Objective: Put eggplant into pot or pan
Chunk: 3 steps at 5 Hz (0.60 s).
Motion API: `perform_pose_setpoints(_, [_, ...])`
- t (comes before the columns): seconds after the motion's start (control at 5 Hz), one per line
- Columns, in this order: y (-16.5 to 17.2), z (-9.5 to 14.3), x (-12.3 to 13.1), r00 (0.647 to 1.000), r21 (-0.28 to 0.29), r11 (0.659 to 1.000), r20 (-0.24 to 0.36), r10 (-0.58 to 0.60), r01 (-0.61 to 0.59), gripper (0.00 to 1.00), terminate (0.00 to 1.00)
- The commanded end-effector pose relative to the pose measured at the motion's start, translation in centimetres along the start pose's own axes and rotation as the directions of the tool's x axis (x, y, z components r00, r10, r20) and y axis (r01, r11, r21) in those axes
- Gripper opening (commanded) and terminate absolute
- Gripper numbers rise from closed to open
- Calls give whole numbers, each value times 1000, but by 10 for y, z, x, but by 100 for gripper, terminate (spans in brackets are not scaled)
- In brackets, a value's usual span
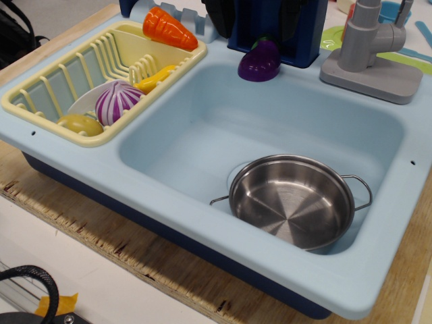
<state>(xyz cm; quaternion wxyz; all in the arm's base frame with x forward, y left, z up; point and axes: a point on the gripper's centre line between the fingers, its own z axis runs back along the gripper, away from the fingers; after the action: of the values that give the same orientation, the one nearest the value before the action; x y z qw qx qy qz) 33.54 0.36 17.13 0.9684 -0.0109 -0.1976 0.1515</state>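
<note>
A wooden desk (81, 223) carries a pale blue toy sink (202, 128), seen from above and in front. Nearest the viewer, at about five o'clock in the sink basin, sits the shallow steel pan (291, 200), empty, its two thin wire handles pointing toward three and nine o'clock. Farther back, at ten o'clock, a cream dish rack (40, 101) holds a purple-and-white striped onion toy (116, 101), a yellow piece (79, 124), a white plate (84, 101), and an orange carrot (169, 28) resting on its far rim. At twelve o'clock, on the sink's back ledge, lies the eggplant (259, 61), glossy purple with a dark green cap, well apart from the pan and just in front of a dark blue upright structure (270, 23). A grey faucet (368, 40) stands at two o'clock. The claw can be made out at the top centre, above the eggplant, its two dark fingers well apart. The task looks unstarted: the next move calls for reaching the back ledge and grasping the eggplant.
</note>
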Motion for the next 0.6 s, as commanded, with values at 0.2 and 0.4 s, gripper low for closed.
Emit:
perform_pose_setpoints(0.2, [-1, -11, 1, 1000, 10, 1000, -24, 13, -13, 100, 0])
perform_pose_setpoints(0.4, [-3, -17, 4, 999, 7, 1000, -39, 13, -12, 100, 0])
